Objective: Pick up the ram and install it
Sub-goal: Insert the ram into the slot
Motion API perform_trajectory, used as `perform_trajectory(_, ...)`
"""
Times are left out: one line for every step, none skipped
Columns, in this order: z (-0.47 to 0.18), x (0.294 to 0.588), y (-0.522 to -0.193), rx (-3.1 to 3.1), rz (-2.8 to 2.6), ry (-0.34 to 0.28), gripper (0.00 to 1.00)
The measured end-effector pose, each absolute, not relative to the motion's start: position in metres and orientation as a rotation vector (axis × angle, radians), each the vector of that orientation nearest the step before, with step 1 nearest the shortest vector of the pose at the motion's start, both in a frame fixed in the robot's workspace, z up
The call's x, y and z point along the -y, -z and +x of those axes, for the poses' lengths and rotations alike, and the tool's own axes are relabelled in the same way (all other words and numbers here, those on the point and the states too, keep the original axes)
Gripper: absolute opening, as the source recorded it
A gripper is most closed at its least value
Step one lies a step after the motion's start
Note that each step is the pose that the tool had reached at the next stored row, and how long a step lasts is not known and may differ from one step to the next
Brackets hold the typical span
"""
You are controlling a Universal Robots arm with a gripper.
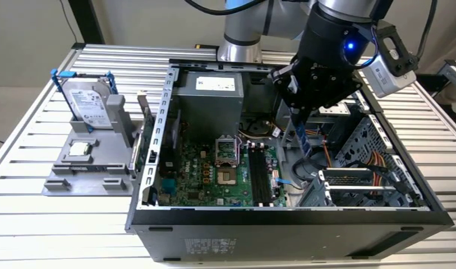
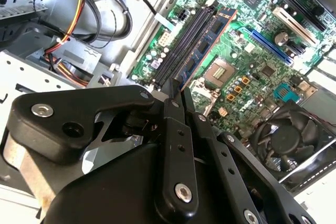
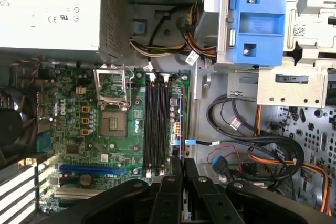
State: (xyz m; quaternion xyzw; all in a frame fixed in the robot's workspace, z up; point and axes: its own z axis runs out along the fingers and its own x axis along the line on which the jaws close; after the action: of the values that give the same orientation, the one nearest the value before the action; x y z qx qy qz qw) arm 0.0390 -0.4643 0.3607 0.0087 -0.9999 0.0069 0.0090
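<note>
Nearest in both wrist views, the gripper (image 2: 178, 90) has its jaws pinching the ram (image 2: 212, 32), seen edge-on just beside the black slots (image 3: 155, 124). Right of centre in the exterior view, the ram hangs upright above the motherboard (image 1: 205, 179) edge. Cables (image 1: 362, 168) crowd the exterior view's right, and open board lies left.

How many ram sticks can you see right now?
1. The ram is clamped between the fingers above the motherboard, beside its black slots, which look empty.
</note>
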Motion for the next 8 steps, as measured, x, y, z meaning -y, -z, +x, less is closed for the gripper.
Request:
perform_trajectory(0.0393, 0.4643, -0.3605, 3.123, 0.027, -0.022, 0.00)
perform_trajectory(0.0396, 0.4643, -0.3602, 3.123, 0.027, -0.022, 0.00)
perform_trajectory(0.0398, 0.4643, -0.3600, 3.123, 0.027, -0.022, 0.00)
perform_trajectory(0.0402, 0.4643, -0.3596, 3.123, 0.027, -0.022, 0.00)
perform_trajectory(0.0403, 0.4643, -0.3593, 3.123, 0.027, -0.022, 0.00)
perform_trajectory(0.0404, 0.4644, -0.3587, 3.123, 0.027, -0.022, 0.00)
perform_trajectory(0.0407, 0.4643, -0.3584, 3.123, 0.027, -0.022, 0.00)
perform_trajectory(0.0409, 0.4643, -0.3578, 3.123, 0.027, -0.022, 0.00)
